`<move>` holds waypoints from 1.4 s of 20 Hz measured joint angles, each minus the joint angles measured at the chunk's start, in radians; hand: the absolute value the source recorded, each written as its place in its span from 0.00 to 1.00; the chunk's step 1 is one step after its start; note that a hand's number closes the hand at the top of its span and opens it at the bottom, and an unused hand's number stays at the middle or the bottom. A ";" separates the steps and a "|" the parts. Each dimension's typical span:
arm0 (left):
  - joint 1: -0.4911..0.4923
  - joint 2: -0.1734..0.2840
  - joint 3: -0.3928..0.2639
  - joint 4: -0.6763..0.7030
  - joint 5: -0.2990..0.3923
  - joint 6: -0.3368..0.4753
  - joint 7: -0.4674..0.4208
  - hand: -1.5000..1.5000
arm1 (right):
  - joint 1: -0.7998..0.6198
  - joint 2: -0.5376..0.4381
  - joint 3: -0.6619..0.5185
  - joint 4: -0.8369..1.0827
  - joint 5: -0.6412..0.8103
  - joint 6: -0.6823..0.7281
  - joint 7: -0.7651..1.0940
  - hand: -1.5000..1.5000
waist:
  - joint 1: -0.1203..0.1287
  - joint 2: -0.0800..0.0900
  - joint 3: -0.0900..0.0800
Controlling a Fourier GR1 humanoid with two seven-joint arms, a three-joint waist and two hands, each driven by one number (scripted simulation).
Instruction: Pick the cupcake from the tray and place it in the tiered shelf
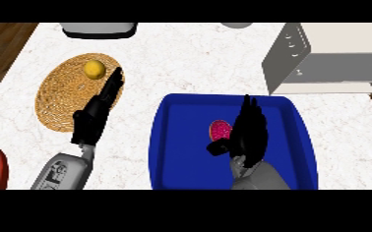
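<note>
Grey forearms are seen entering from the lower edge of the frame, the right hand (247,132) poised inside the blue tray (167,147) at lower right, its fingers extended and its thumb spread toward the pink-topped cupcake (219,130), which sits near the tray's centre just beside the palm. Nothing is yet held; the hand is judged to be in the approach stage of the pick, with closure round the cupcake called for next, followed by a lift toward the grey tiered shelf (291,54) at upper right. At the left of the frame, the left hand (98,110) is shown open, fingers straight, laid across the edge of a woven mat (62,98) on which a yellow lemon (94,69) rests.
</note>
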 measured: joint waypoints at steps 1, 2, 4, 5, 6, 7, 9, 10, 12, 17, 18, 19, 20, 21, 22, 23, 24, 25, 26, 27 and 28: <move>0.002 -0.003 0.001 -0.001 -0.002 0.002 -0.003 0.50 | 0.003 0.000 0.011 0.007 -0.001 -0.006 0.001 0.00 | 0.000 0.000 0.000; 0.004 -0.007 0.001 -0.002 -0.008 0.008 -0.002 0.50 | 0.006 0.000 0.009 0.009 -0.005 -0.009 -0.001 0.00 | -0.001 0.000 0.000; 0.000 -0.013 0.001 0.004 -0.013 0.011 -0.003 0.50 | 0.001 0.000 0.011 0.022 -0.015 -0.017 -0.003 0.00 | -0.002 0.000 0.000; -0.006 -0.012 0.004 0.007 -0.012 0.005 0.001 0.50 | -0.007 0.000 0.013 0.028 -0.021 -0.018 -0.001 0.00 | -0.002 0.000 0.000; -0.007 -0.007 0.009 0.009 -0.012 0.001 0.001 0.50 | -0.009 0.000 0.017 0.032 -0.023 -0.022 0.000 0.00 | -0.002 0.000 0.000; -0.001 -0.005 0.008 0.000 -0.014 0.000 0.003 0.50 | -0.011 0.000 0.015 0.038 -0.028 -0.026 -0.002 0.00 | -0.001 -0.001 0.000; 0.000 -0.007 0.011 -0.012 -0.013 -0.003 0.013 0.50 | -0.013 0.000 0.015 0.060 -0.041 -0.040 -0.013 0.00 | 0.000 -0.001 0.000; 0.002 -0.006 0.016 -0.010 -0.010 -0.008 0.009 0.50 | -0.010 0.000 0.021 0.071 -0.046 -0.047 -0.017 0.00 | 0.000 0.000 0.000; -0.002 -0.008 0.017 -0.012 -0.013 -0.010 0.016 0.50 | -0.017 0.000 0.025 0.084 -0.061 -0.056 -0.016 0.00 | 0.000 0.000 0.000; 0.006 -0.011 0.021 -0.023 -0.023 -0.014 0.020 0.50 | -0.019 0.000 0.053 0.116 -0.090 -0.065 -0.019 1.00 | -0.001 -0.001 0.000; 0.008 -0.010 0.025 -0.025 -0.023 -0.017 0.021 0.50 | -0.023 0.000 0.068 0.116 -0.087 -0.061 -0.013 1.00 | -0.001 -0.001 0.000; 0.003 -0.017 0.025 -0.013 -0.027 -0.015 0.013 0.50 | -0.030 -0.002 0.079 0.127 -0.086 -0.059 -0.011 1.00 | -0.002 -0.001 0.000; 0.019 -0.020 0.020 -0.025 -0.031 -0.013 0.014 0.50 | -0.038 -0.003 0.087 0.139 -0.081 -0.060 -0.012 1.00 | -0.001 -0.002 -0.001; 0.025 -0.026 0.016 -0.026 -0.037 -0.009 0.013 0.50 | -0.039 -0.003 0.084 0.147 -0.074 -0.061 -0.019 1.00 | -0.002 -0.003 -0.001; 0.021 -0.023 0.021 -0.031 -0.035 -0.014 0.017 0.50 | -0.054 -0.004 0.088 0.163 -0.074 -0.063 -0.020 1.00 | -0.001 -0.003 -0.001; 0.029 -0.031 0.012 -0.045 -0.043 -0.007 0.023 0.50 | -0.055 -0.004 0.098 0.161 -0.067 -0.064 -0.016 1.00 | -0.001 -0.004 -0.001; 0.030 -0.026 0.021 -0.040 -0.039 -0.015 0.017 0.50 | -0.057 -0.004 0.103 0.160 -0.060 -0.063 -0.015 1.00 | -0.002 -0.003 -0.001; 0.028 -0.028 0.025 -0.035 -0.036 -0.018 0.016 0.50 | -0.057 -0.004 0.107 0.167 -0.056 -0.067 -0.018 1.00 | -0.003 -0.003 -0.001; 0.028 -0.029 0.032 -0.033 -0.036 -0.022 0.020 0.50 | -0.040 -0.006 0.106 0.137 -0.048 -0.060 -0.028 1.00 | -0.005 -0.003 -0.001; 0.028 -0.033 0.036 -0.038 -0.042 -0.020 0.025 0.50 | -0.018 -0.018 0.108 0.110 -0.049 -0.052 -0.055 1.00 | -0.007 -0.003 -0.001; 0.036 -0.032 0.038 -0.043 -0.044 -0.021 0.021 0.50 | -0.008 -0.034 0.112 0.083 -0.065 -0.034 -0.091 1.00 | -0.008 -0.003 0.000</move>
